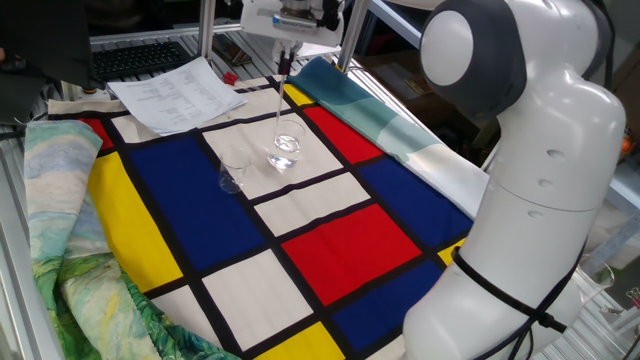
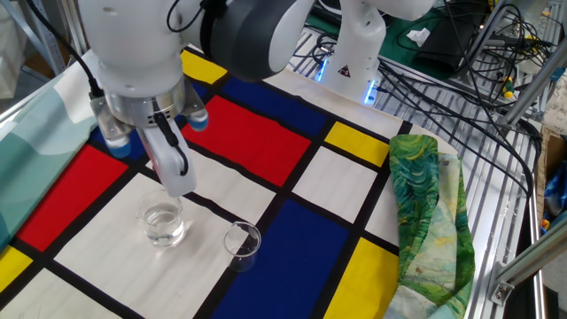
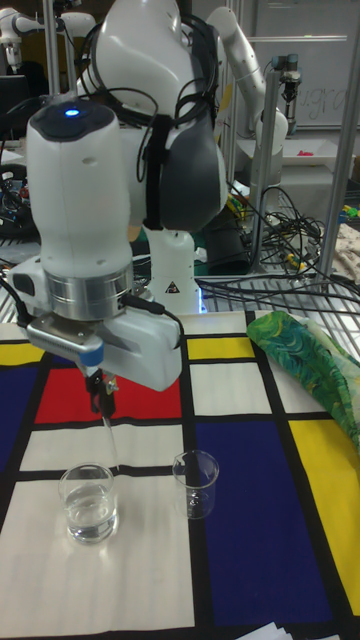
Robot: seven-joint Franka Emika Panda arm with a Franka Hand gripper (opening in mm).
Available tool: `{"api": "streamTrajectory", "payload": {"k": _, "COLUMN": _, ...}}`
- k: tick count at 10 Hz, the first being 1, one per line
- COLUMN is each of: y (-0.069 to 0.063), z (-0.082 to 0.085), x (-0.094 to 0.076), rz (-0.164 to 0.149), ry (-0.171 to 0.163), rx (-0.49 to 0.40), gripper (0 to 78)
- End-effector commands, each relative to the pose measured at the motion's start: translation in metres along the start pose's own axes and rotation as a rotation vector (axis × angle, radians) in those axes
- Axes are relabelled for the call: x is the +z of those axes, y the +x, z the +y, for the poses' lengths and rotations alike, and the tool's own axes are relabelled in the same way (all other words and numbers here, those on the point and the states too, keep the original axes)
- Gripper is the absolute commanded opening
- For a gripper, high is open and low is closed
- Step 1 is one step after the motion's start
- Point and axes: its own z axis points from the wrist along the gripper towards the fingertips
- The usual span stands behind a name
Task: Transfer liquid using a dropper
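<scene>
Near to far in the tall fixed view: white papers (image 3: 265,632) at the front edge, then two small clear glasses on the color-block cloth (image 3: 250,560). Left glass (image 3: 89,502) sits on a white panel and holds the liquid (image 3: 90,521), clear, filling about half the glass. Right glass (image 3: 196,483) stands just beside it on the black line by the blue panel, upright, looks empty. The two are near each other, not touching. Dropper (image 3: 107,425) hangs about vertical over the left glass, dark bulb up in the gripper (image 3: 101,385), clear tube pointing down with its tip at or just inside the rim; can't tell if it reaches the liquid. Gripper fingers are closed on the dropper bulb. In one fixed view the dropper (image 1: 279,106) runs down from the gripper (image 1: 286,53) to the filled glass (image 1: 285,150), with the empty glass (image 1: 233,173) nearby on blue. In the other fixed view the gripper (image 2: 164,137) is over the filled glass (image 2: 165,224); dropper tube hard to make out there. Behind: green patterned cloth (image 3: 310,360) bunched at the right edge, robot base (image 3: 170,270), cables (image 2: 443,71) on the metal table beyond.
</scene>
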Motion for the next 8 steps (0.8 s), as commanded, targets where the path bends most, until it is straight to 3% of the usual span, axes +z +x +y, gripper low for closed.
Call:
{"api": "streamTrajectory", "payload": {"k": 1, "y": 0.0, "z": -0.002, "x": -0.002, "rz": -0.021, "ry": 0.014, "rx": -0.02, "gripper": 1.1}}
{"api": "streamTrajectory", "payload": {"k": 8, "y": -0.003, "z": -0.014, "x": 0.015, "rz": -0.075, "ry": -0.005, "rx": -0.094, "gripper": 1.1}}
